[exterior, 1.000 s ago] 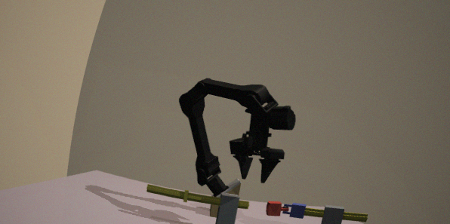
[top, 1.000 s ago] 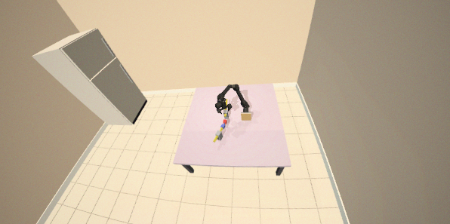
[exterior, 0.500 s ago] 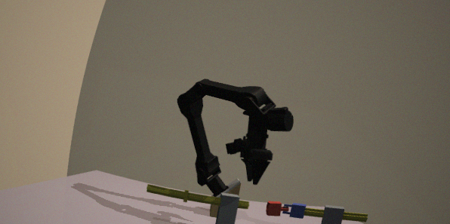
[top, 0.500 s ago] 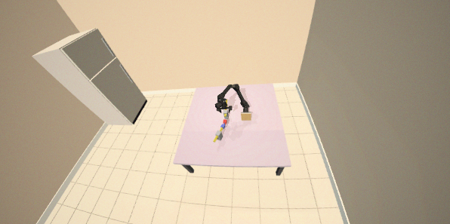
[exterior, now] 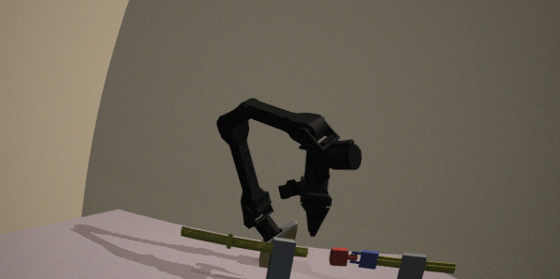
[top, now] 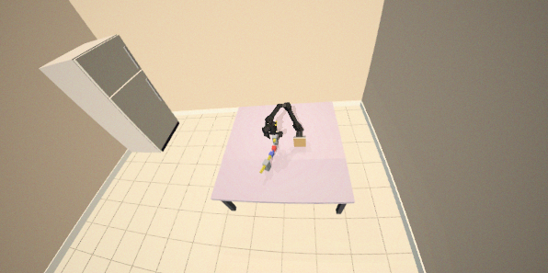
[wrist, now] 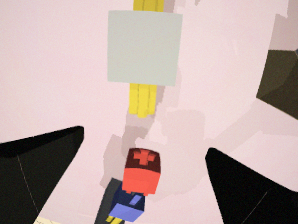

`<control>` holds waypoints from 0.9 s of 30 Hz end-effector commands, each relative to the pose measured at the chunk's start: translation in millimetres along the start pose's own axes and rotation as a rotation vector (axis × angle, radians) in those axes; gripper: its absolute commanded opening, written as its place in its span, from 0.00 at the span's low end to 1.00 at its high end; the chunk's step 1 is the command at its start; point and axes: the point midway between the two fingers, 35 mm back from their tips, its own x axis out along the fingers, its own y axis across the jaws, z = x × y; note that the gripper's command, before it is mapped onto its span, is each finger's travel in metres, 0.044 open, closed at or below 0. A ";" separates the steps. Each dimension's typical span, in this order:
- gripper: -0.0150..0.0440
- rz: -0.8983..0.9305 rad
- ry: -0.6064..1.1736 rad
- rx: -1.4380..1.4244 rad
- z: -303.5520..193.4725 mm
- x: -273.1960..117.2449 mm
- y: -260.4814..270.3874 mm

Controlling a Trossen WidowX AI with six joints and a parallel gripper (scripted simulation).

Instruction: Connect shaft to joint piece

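The red joint piece (top: pixel 274 148) (exterior: pixel 338 256) (wrist: pixel 141 180) is hinged to a blue piece (top: pixel 271 153) (exterior: pixel 369 259) (wrist: pixel 127 207) on the yellow first shaft (top: pixel 262 170) (exterior: pixel 442 266), held in a grey block (top: pixel 267 164) (exterior: pixel 412 264). Its cross-shaped opening faces roughly toward the second shaft (exterior: pixel 202 234) (wrist: pixel 142 100); exact alignment is hard to tell. That shaft runs through the other grey block (exterior: pixel 282 255) (wrist: pixel 145 47), its end a gap away from the opening. My gripper (exterior: pixel 313 232) (wrist: pixel 147 144) is open and empty above the gap, its fingers on either side of the shaft line in the wrist view.
A tan box (top: pixel 300 142) (wrist: pixel 282 75) stands by the arm's base, beside the shaft line. The second shaft has a collar (exterior: pixel 229 240) behind its block. A tall cabinet (top: pixel 124 97) stands on the floor, away from the pink table (top: pixel 317 180).
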 end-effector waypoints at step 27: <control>1.00 -0.004 -0.008 -0.001 -42.6 63.6 -2.7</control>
